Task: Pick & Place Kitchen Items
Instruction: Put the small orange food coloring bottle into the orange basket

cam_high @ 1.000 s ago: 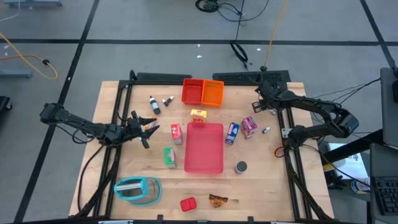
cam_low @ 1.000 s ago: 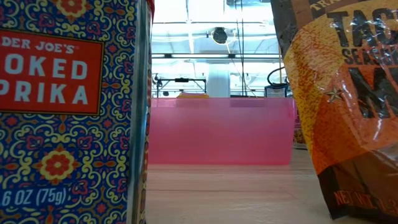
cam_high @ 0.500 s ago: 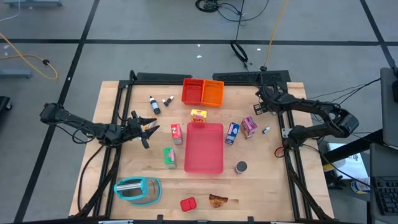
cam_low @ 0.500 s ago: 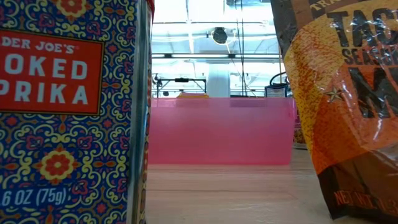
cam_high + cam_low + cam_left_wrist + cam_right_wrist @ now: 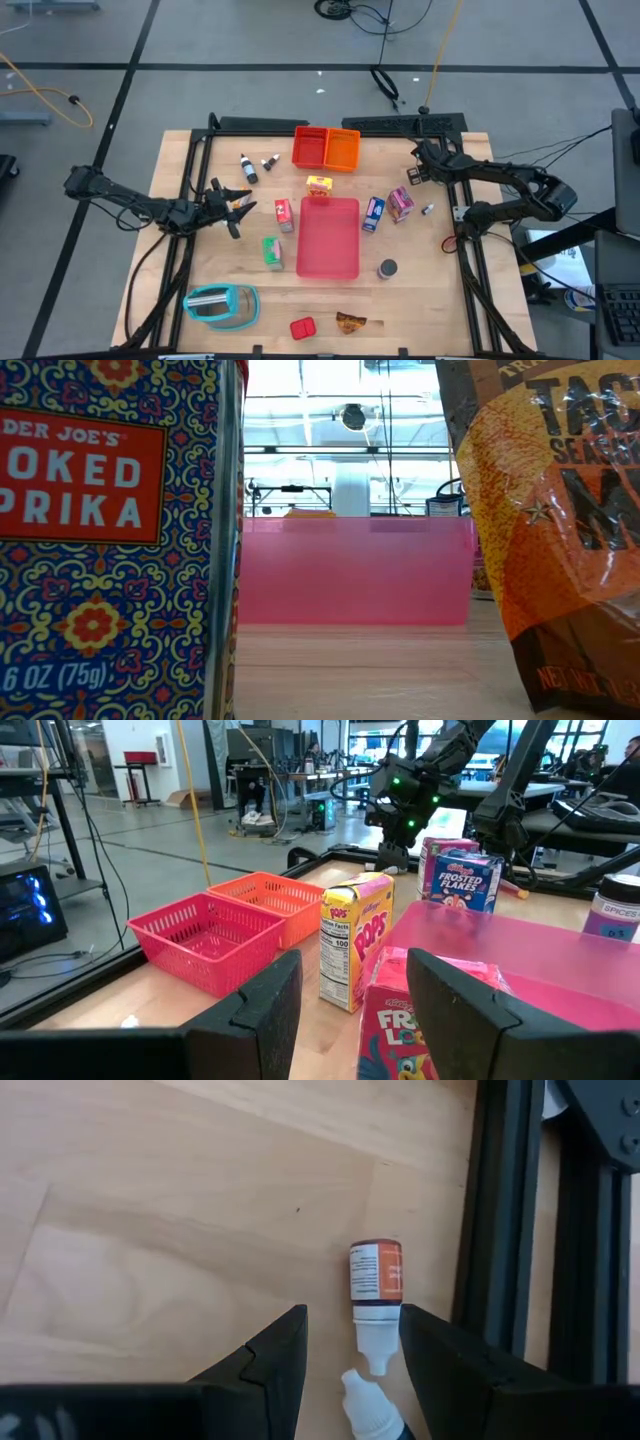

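Note:
The high view shows the kitchen items spread around the pink tray (image 5: 328, 238): a red box (image 5: 283, 213), yellow box (image 5: 319, 185), blue box (image 5: 373, 212), pink box (image 5: 401, 203), green box (image 5: 272, 252), grey can (image 5: 387, 268) and two dark bottles (image 5: 246, 168). My left gripper (image 5: 235, 205) is open, level, left of the red box (image 5: 400, 1015) and apart from it. My right gripper (image 5: 414, 174) is open and points down near the table's far right. Below it (image 5: 352, 1320) a small orange-labelled bottle (image 5: 377, 1285) lies on its side, with a second bottle's white cap (image 5: 365, 1402) between the fingers.
Red bin (image 5: 310, 147) and orange bin (image 5: 342, 150) stand at the far edge. A teal object (image 5: 220, 305), red paprika tin (image 5: 302, 327) and brown taco packet (image 5: 350, 322) sit near the near edge. A black frame rail (image 5: 500, 1230) runs beside the small bottle.
My right gripper has shifted a little toward the table's near edge, staying open. My left arm and the items have kept still.

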Available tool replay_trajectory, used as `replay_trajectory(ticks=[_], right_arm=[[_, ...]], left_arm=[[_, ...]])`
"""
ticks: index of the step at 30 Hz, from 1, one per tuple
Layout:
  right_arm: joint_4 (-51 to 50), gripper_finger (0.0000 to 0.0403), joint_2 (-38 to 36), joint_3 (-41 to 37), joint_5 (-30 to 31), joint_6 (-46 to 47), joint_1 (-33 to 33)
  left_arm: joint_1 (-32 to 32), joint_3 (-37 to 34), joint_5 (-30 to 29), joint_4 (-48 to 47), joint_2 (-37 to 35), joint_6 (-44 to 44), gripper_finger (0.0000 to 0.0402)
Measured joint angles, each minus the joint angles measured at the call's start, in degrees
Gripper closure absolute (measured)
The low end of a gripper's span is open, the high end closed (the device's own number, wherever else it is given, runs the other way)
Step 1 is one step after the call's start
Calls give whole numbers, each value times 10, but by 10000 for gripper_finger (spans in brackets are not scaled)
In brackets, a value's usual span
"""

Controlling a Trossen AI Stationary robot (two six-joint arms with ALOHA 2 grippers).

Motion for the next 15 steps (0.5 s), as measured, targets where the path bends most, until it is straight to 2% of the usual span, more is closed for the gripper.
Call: replay_trajectory(ticks=[15], right_arm=[[30, 250, 0, -17, 13, 3, 4]], left_arm=[[0, 0, 0, 0, 0, 0, 217]])
